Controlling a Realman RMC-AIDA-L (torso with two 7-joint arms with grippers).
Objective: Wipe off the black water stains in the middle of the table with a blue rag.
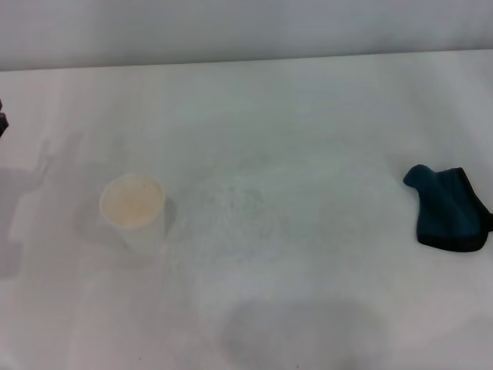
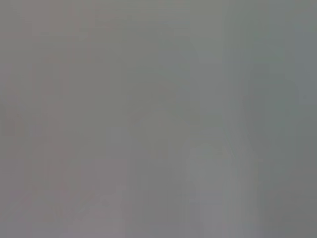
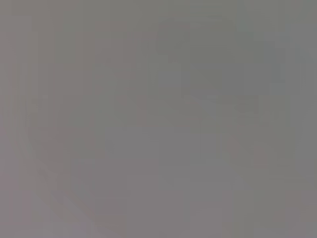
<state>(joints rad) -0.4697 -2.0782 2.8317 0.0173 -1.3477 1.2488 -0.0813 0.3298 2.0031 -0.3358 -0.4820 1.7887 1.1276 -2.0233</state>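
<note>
White worktop [image 1: 308, 116], blue rag [image 1: 448, 208] crumpled far right of paper cup [image 1: 133, 212], no stains discernible, both grippers out of view, left open, right part open

We see the table [image 1: 308, 116] as plain white and matte, with soft grey shadows along its left side and near edge. In its middle lies only a faint greyish mottled smear [image 1: 239, 216] — no dark blotches show. The blue rag [image 1: 449, 208] is deep teal-blue, edged in black. The paper cup [image 1: 134, 213] is white, its inside a pale cream-orange. Both wrist views give us flat grey — nothing more.
</note>
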